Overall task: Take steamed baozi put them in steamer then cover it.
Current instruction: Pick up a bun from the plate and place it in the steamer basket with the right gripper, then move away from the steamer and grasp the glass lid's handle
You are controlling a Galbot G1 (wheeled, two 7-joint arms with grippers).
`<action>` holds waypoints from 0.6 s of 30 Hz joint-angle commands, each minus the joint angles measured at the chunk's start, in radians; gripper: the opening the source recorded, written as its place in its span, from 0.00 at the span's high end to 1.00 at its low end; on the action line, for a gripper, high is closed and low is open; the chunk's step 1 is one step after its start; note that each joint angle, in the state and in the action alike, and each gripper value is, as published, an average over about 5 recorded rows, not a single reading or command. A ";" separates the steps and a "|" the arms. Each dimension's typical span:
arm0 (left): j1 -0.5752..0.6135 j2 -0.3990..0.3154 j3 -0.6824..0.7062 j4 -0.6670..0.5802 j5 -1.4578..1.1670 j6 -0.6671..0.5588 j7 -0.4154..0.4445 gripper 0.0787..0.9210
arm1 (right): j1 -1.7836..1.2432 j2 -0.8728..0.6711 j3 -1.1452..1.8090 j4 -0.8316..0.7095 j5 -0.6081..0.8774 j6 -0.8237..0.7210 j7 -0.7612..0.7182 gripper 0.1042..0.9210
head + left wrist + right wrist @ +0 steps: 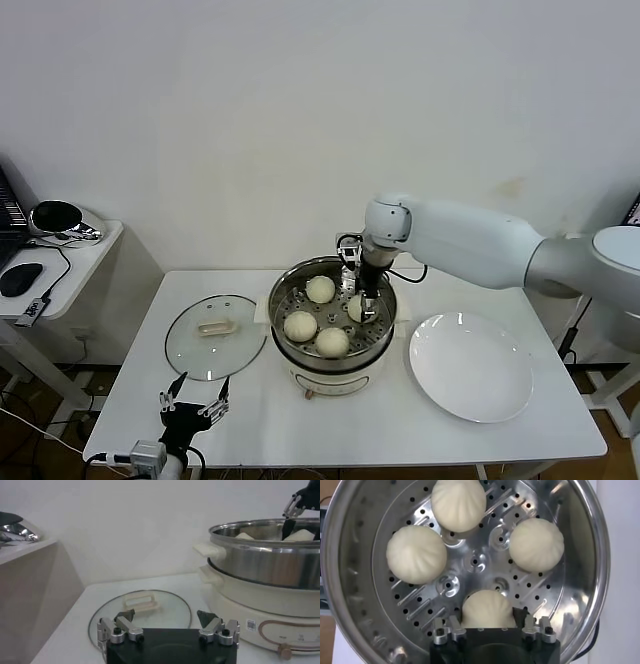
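Left gripper (196,402): parked low at the table's near-left edge, jaws spread, grasping nothing.
Cover: round clear glass lid (215,336) with cream-white bar handle, flat on the white table (400,420), just left of the pot.
Steamer: round shiny steel pot (332,352) on cream-white base, at table centre.
Baozi: four pleated cream-white buns on the perforated tray (485,545); one (488,611) sits between the right fingers.
Right gripper (489,625): inside the pot, jaws released, apart either side of that bun.
Plate: flat round white plate (471,366), right of the pot.
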State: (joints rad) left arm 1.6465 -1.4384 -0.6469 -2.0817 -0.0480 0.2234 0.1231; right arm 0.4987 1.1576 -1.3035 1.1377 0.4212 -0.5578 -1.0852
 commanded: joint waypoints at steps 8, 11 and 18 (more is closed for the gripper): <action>-0.023 0.002 -0.008 0.003 -0.017 0.003 0.002 0.12 | -0.009 -0.414 0.321 0.274 0.269 0.113 0.307 0.12; -0.047 0.004 -0.004 0.019 -0.022 0.005 0.007 0.12 | -0.091 -0.523 0.435 0.350 0.386 0.167 0.530 0.12; -0.101 0.018 0.002 0.035 -0.061 0.027 0.022 0.12 | -0.650 -0.723 1.031 0.539 0.464 0.245 0.778 0.12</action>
State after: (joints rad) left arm 1.6028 -1.4288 -0.6455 -2.0663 -0.0768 0.2371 0.1367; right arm 0.3783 0.7509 -0.9205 1.4251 0.6883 -0.4330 -0.7239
